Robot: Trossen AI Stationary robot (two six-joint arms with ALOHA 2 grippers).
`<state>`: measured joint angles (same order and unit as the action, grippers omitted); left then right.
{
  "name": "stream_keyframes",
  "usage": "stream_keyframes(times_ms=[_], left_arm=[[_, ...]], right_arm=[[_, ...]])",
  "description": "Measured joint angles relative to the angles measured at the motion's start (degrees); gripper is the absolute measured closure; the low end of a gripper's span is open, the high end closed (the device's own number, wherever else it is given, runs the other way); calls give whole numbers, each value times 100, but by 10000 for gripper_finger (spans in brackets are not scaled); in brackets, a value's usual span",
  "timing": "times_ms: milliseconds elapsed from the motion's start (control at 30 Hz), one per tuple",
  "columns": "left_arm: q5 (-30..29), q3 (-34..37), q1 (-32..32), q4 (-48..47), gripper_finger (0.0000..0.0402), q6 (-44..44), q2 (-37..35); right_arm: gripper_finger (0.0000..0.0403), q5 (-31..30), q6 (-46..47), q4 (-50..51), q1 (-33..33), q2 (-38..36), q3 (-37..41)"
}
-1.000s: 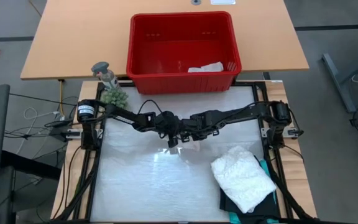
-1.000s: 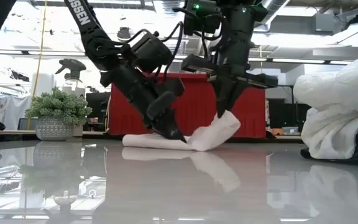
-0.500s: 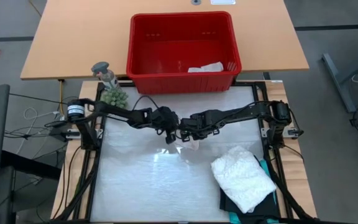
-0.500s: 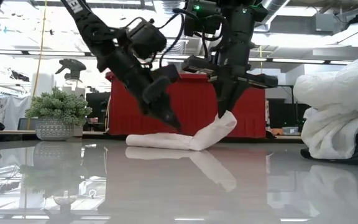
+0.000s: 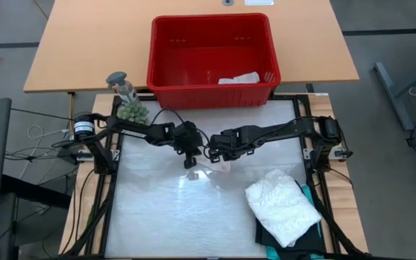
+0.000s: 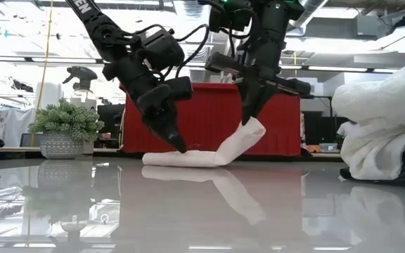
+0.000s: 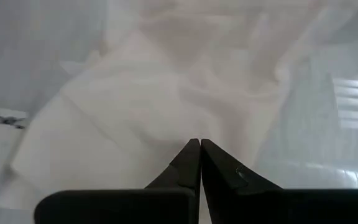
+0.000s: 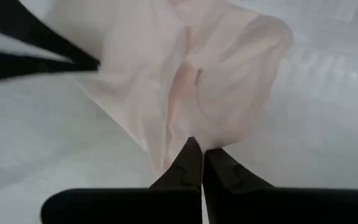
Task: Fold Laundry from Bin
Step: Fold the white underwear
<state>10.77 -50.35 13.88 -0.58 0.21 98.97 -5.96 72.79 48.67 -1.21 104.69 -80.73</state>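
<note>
Folding small white cloth [image 6: 209, 151] mid-worktop [image 5: 157, 217], in front of bin [image 5: 211, 54]. Right tool [image 6: 246, 121] clenched on raised cloth end; left tool [image 6: 180, 146] clenched, empty, tip just above flat part. Carry end low across, keep edges aligned.
</note>
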Motion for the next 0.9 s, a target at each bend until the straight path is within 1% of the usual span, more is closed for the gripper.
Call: stream_keyframes(times_ms=[100, 233, 333, 600, 900], left_arm=[[-103, 184, -77, 226, 401, -6, -5], [-204, 640, -108, 802, 401, -196, -6], [-228, 805, -108, 1151, 401, -406, -6], [-223, 815, -133, 1576, 401, -788, -6], [-232, 813, -143, 1601, 401, -865, -6]], right_arm=[[382, -54, -72, -29, -51, -93, 0], [382, -79, -172, -114, -133, -154, 0], [382, -37, -275, -229, -207, -157, 0], [382, 176, -615, -1195, -434, -157, 0], [382, 279, -917, -1545, -766, -158, 0]])
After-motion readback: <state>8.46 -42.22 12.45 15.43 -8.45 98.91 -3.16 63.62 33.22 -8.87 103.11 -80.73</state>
